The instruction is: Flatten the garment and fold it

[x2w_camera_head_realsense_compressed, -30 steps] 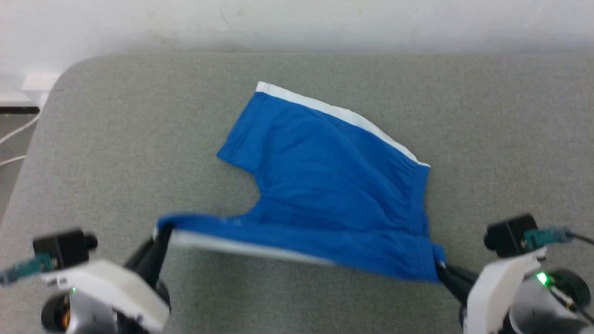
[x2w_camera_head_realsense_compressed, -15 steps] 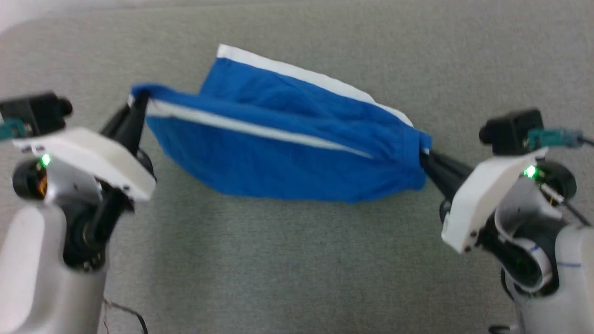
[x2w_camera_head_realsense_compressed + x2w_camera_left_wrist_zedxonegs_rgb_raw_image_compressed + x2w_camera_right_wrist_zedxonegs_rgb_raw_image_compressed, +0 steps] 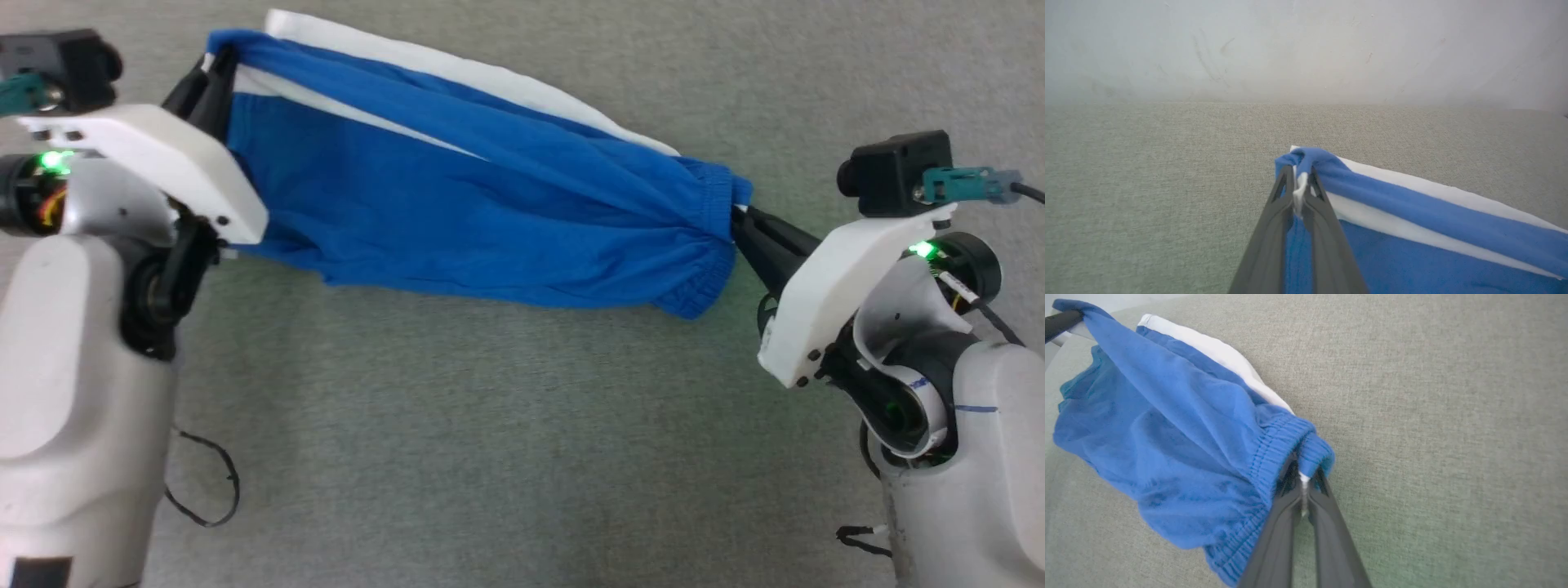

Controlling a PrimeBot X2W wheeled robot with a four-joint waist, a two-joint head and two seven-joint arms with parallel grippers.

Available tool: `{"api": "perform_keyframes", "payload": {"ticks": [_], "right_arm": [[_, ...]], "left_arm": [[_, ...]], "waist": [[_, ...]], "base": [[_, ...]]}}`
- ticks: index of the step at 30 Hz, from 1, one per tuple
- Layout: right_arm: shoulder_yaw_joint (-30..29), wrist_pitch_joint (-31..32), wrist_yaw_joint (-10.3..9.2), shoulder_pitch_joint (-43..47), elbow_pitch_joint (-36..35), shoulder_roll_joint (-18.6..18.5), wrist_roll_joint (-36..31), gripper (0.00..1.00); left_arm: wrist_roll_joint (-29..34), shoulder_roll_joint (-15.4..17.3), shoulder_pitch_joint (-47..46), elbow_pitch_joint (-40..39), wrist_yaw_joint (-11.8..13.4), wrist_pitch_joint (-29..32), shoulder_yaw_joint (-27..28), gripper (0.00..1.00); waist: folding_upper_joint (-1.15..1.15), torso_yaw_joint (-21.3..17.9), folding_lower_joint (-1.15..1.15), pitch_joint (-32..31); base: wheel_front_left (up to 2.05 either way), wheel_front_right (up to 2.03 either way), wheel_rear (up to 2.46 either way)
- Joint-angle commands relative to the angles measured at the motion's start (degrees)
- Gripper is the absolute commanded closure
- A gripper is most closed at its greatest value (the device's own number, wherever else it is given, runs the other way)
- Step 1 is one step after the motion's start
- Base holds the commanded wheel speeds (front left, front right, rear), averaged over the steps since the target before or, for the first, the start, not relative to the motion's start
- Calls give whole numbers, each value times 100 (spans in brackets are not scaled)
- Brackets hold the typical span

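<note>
Garment (image 3: 490, 220) hung between left hand (image 3: 214, 69), right hand (image 3: 741, 219); grey mat (image 3: 490, 425), black cable (image 3: 214, 483) below

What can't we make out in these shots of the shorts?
- Head view: white housing of the left gripper hides part of the garment.
- Left wrist view: right and bottom edges cut the cloth off.
- Right wrist view: fingers of the right gripper cover the pinched corner; whether the sag touches the table is unclear.

Grey woven surface (image 3: 490, 425); garment (image 3: 490, 212) stretched above it, contact unclear.
</note>
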Motion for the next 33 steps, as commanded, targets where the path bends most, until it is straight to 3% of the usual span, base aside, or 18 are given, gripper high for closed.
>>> {"api": "perform_keyframes", "payload": {"ticks": [1,3,4,5,6,7,8,9,10,16,22,28,33], "right_arm": [[-1,-35,-5,-15,20,5,-33,100],[61,-63,-5,29,45,13,-9,100],[96,-81,-5,53,56,16,1,100],[133,-95,-5,78,68,18,19,100],[163,-108,-5,101,78,19,56,100],[188,-126,-5,124,80,20,92,100],[212,-169,-5,142,63,20,110,69],[230,-224,-5,163,42,20,131,20],[228,-276,-5,199,28,21,160,0],[152,-591,-5,643,-208,22,199,0],[-8,-1086,-5,1439,-577,22,105,0],[60,-2023,-5,1962,-695,22,-321,0],[283,-2622,-5,2028,-511,22,-473,0]], "left_arm": [[45,-39,-89,87,-18,-69,-27,100],[86,-95,-109,264,-37,-137,-105,100],[91,-111,-103,357,-50,-181,-122,88],[93,-128,-82,447,-62,-219,-141,60],[101,-142,-55,525,-67,-253,-161,9],[117,-152,-28,587,-73,-299,-182,0],[128,-165,0,636,-81,-349,-200,0],[121,-193,42,662,-88,-423,-203,0],[104,-229,100,671,-90,-509,-198,0],[175,-378,706,415,7,-1203,-177,0],[314,-441,1557,-29,312,-1753,-98,0],[539,-363,1906,-95,607,-1833,-107,0],[600,-274,1775,363,764,-1610,-89,0]], "waist": [[0,-178,-1,166],[0,-204,-1,159],[0,-216,-1,142],[0,-223,-1,114],[0,-221,-1,81],[0,-212,-1,40],[0,-200,-1,-6],[0,-183,-1,-62],[0,-159,-1,-128],[0,40,-1,-656],[0,175,-1,-1131],[0,80,-1,-1216],[0,-171,-1,-1123]], "base": [[0,0,0],[0,0,0],[0,0,0],[0,0,0],[0,0,0],[0,0,0],[0,0,0],[0,0,0],[0,0,0],[0,0,0],[0,0,0],[0,0,0],[0,0,0]]}}
